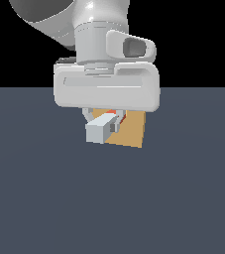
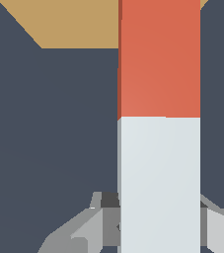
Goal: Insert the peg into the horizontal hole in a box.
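Observation:
The peg (image 1: pixel 102 128) is a short square bar, white at the near end and orange-red at the far end. My gripper (image 1: pixel 115 120) is shut on the peg and holds it level above the floor. In the wrist view the peg (image 2: pixel 159 123) runs from my fingers (image 2: pixel 106 217) with its orange-red part toward the tan box (image 2: pixel 69 24). In the exterior view the tan box (image 1: pixel 132 130) stands right behind the peg. The peg's orange tip is at the box's face. The horizontal hole is hidden behind the peg and the hand.
The dark grey-blue floor (image 1: pixel 112 198) spreads all around the box. The arm's white wrist body (image 1: pixel 106 87) fills the upper middle of the exterior view.

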`<state>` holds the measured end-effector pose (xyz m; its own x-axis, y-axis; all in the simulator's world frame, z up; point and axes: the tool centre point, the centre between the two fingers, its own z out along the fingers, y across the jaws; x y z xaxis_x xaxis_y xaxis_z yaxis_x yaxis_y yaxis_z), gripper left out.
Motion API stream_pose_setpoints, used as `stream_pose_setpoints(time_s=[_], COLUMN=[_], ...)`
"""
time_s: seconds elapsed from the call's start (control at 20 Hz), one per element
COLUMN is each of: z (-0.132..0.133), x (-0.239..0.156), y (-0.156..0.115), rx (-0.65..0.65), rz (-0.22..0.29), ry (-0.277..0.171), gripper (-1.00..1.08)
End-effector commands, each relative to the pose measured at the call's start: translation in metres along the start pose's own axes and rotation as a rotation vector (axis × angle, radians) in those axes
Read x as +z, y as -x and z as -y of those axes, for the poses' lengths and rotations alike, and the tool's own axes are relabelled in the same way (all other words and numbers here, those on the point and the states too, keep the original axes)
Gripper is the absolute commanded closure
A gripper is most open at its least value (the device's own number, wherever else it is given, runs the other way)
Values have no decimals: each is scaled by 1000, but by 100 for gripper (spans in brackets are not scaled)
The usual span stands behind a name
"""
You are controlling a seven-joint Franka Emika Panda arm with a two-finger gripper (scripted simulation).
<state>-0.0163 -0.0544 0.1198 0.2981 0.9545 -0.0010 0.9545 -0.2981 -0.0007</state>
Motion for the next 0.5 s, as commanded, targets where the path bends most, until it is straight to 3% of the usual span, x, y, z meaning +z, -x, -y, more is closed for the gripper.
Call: stream_pose_setpoints(time_s=[0.0, 0.45], z=[3, 1], x=[-5, -4], y=[-9, -6], rx=[-12, -7], rz=[0, -1], ry=[1, 1], gripper=[108, 108])
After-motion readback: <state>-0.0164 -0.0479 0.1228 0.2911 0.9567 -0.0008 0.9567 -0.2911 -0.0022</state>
